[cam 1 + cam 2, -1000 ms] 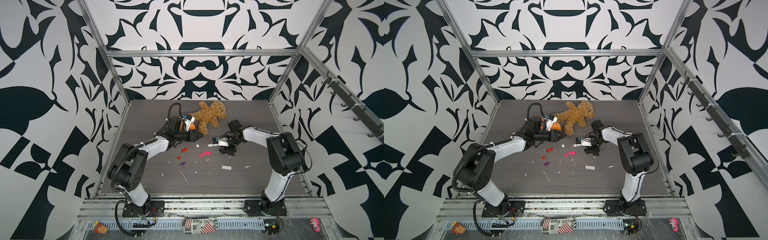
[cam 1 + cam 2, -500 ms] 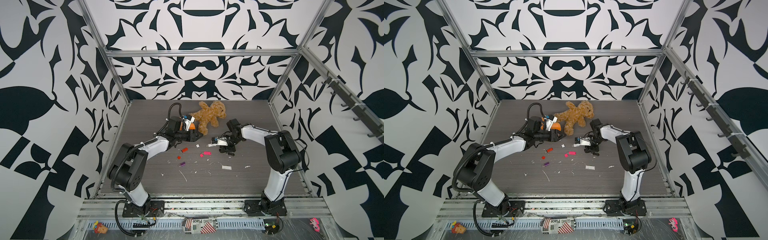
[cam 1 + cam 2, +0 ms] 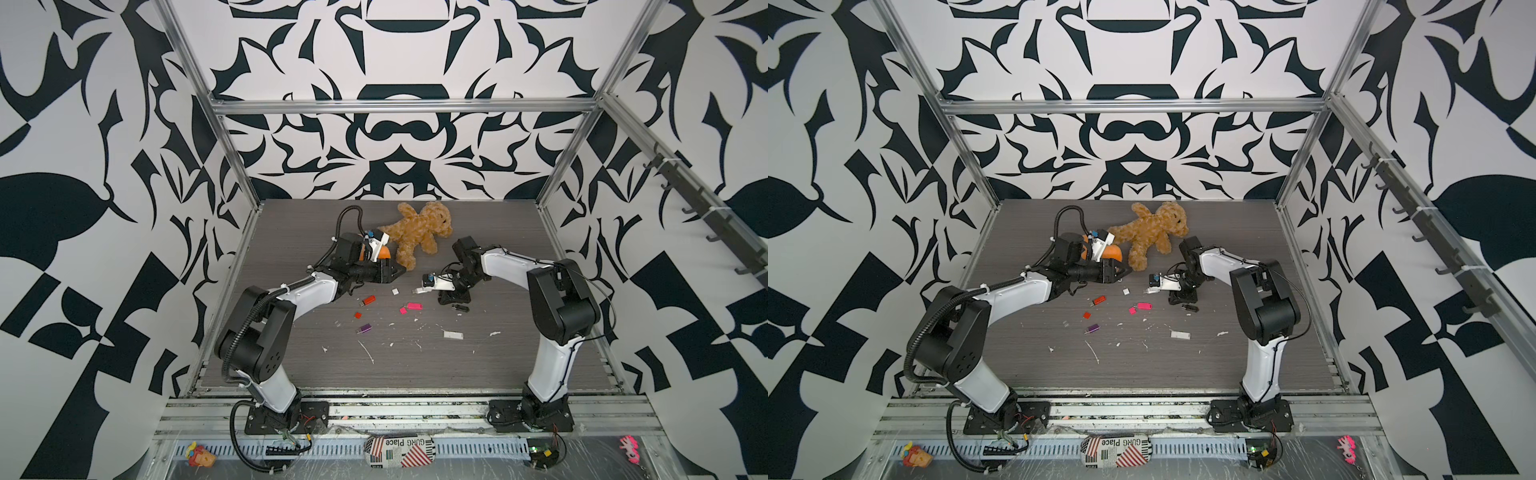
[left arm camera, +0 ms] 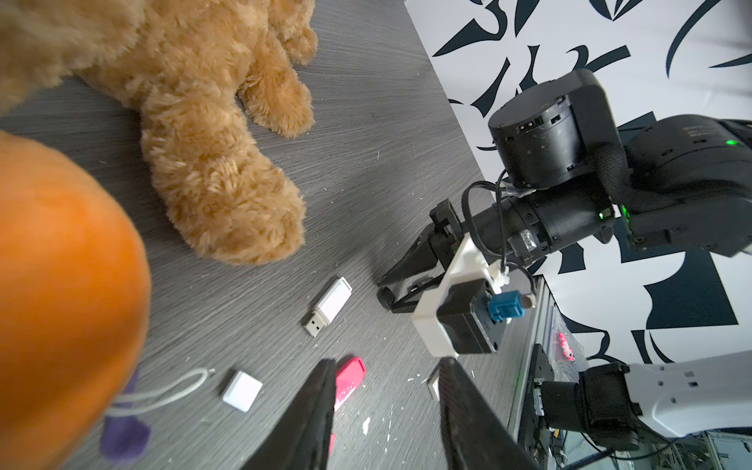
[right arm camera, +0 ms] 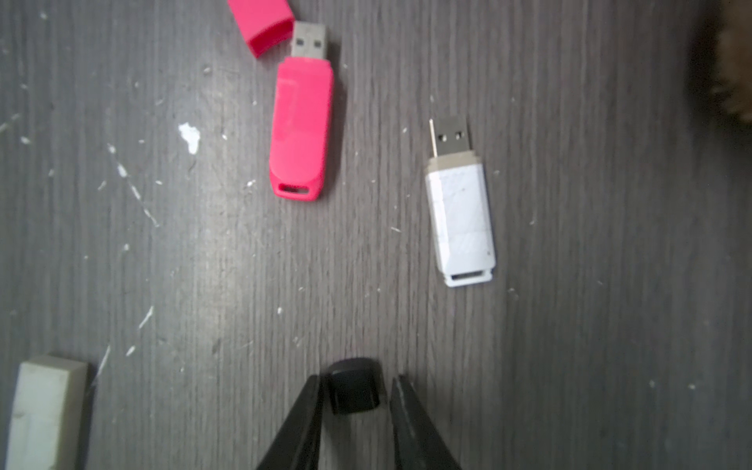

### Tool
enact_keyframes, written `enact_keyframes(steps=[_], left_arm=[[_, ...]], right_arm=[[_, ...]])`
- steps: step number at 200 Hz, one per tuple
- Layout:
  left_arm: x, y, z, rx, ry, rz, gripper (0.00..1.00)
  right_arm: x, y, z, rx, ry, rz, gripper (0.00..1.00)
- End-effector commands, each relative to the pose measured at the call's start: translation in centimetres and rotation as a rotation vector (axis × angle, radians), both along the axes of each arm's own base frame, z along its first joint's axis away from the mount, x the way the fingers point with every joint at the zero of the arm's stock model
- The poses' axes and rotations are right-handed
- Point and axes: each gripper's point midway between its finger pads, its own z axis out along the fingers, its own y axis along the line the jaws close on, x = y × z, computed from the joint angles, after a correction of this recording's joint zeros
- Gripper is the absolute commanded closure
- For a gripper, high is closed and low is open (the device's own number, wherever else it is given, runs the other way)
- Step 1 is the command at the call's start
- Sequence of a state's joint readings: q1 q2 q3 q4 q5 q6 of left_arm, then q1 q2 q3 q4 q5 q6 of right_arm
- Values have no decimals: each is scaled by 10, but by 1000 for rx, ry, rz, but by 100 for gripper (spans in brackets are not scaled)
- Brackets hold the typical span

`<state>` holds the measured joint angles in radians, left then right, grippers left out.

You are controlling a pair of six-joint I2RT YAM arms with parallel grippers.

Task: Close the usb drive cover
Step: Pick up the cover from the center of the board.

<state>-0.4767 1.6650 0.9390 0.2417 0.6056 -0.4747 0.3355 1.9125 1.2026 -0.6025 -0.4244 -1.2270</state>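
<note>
Between right fingers point(image 5: 313, 411) — apparently black cap point(image 5: 353, 386)

walls point(image 3: 124, 124): black-white pattern | floor point(image 3: 415, 374): grey woodgrain | frame point(image 3: 399, 107): aluminium

The tabletop point(image 5: 569, 325) looks like grey wood-grain laminate, matt, scratched and flecked with white crumbs. The pink drive point(image 5: 301, 126) is smooth plastic with a soft sheen and a bare metal plug; its loose pink cap point(image 5: 264, 24) matches. The white drive point(image 5: 462, 219) is dull, scuffed plastic. The black cap point(image 5: 353, 386) looks matt. The teddy bear point(image 4: 211, 162) is fuzzy tan plush. Frame rails point(image 3: 399, 107) are brushed aluminium.
</note>
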Motion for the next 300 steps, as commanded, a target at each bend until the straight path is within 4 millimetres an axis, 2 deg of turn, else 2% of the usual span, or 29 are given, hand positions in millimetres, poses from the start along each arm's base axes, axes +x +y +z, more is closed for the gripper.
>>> enact_keyframes(steps=[1, 24, 84, 144, 178, 221, 300], left_arm=[[0, 3, 4, -6, -5, 11, 55], [0, 3, 5, -10, -4, 14, 55], [1, 2, 6, -14, -4, 15, 55], [1, 2, 5, -16, 2, 15, 55], [0, 0, 4, -20, 11, 10, 55], [-9, -16, -2, -20, 30, -34, 55], [-22, -48, -19, -22, 87, -117, 55]], right_arm=[[-5, -5, 0, -29, 14, -1, 63], [-6, -7, 0, -29, 21, -5, 64], [-9, -7, 0, -20, 45, -12, 71], [-9, 2, 9, 43, 40, -32, 77], [-6, 8, 22, 98, 5, -53, 78], [-4, 17, 41, 183, -60, -75, 78], [-3, 24, 50, 272, -137, -92, 78]])
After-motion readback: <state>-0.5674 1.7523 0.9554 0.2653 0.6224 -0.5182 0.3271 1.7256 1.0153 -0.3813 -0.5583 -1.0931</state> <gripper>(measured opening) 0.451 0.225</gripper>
